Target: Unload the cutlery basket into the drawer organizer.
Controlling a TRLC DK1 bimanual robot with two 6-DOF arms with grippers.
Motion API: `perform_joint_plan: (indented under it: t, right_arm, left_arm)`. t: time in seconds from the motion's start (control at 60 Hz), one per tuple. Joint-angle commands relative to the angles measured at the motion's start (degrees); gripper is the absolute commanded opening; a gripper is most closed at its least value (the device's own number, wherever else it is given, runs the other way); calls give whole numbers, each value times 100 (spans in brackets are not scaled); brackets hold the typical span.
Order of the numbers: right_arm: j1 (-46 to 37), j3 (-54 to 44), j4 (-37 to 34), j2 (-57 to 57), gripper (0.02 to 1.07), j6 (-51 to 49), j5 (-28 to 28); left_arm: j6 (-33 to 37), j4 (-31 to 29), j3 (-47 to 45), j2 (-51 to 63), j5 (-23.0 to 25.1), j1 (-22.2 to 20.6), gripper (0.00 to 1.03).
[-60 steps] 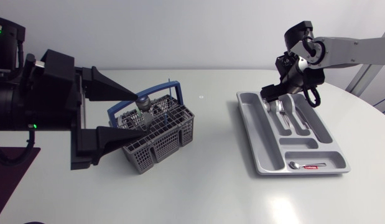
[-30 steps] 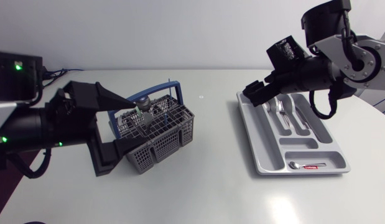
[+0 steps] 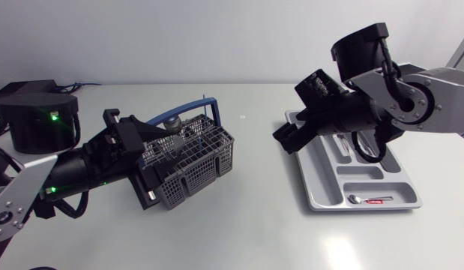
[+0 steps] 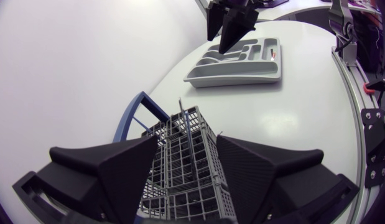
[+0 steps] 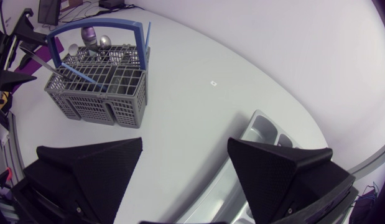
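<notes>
Head view: cutlery basket (image 3: 193, 174), grey with a blue handle (image 3: 204, 103), is seen on the white table (image 3: 239, 229) left of centre, with round-ended utensils (image 3: 172, 122) standing in its far part. The left gripper (image 3: 148, 166) is placed at the basket's left end, jaws spread wide either side of it; contact cannot be told. The drawer organizer (image 3: 319, 169) is seen at right, well apart from the basket, with cutlery (image 3: 344, 141) laid in the far slots and a small spoon (image 3: 360, 199) in the near slot. The right gripper (image 3: 288, 139) is held over the organizer's far left corner. Left wrist view: left gripper (image 4: 186, 149) is shown open, the basket (image 4: 186, 174) sitting between and just beyond the fingers (image 4: 111, 168); the organizer (image 4: 229, 79) is seen far across the table with the right gripper (image 4: 232, 25) above it. Right wrist view: right gripper (image 5: 186, 146) is shown with jaws spread, nothing held, bare table below; the basket (image 5: 102, 102) is seen far ahead with a blue-handled piece (image 5: 80, 73) leaning in it, and the organizer's corner (image 5: 267, 132) is just beside one finger (image 5: 285, 168).
</notes>
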Motion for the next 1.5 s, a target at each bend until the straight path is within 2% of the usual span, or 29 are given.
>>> perform_joint_plan:
  t: [0.0,0.15,0.317,0.367,0.567,1.133,1.317,1.483]
  right_arm:
    - [44,-151,46,5,100,-89,-19]
    - [132,-178,46,5,100,-81,-19]
    - [308,-248,46,-4,100,-63,-10]
    - [334,-265,46,-4,100,-54,-10]
    - [343,-309,46,-39,100,-72,-10]
    - [369,-380,46,-171,100,-107,-10]
    - [387,-415,46,-215,100,-160,-10]
    - [387,-520,63,-241,100,-239,-19]
  left_arm:
    - [130,191,-202,170,-77,-17,35]
    - [139,454,-246,355,-182,-17,19]
    - [130,648,-211,627,-182,-17,18]
    - [130,683,-176,715,-182,-34,9]
    - [104,630,-26,768,-262,-43,4]
    - [-177,-275,501,-313,-297,-149,3]
    - [-72,-521,598,-419,-262,-245,3]
    - [236,-1136,949,-225,521,36,3]
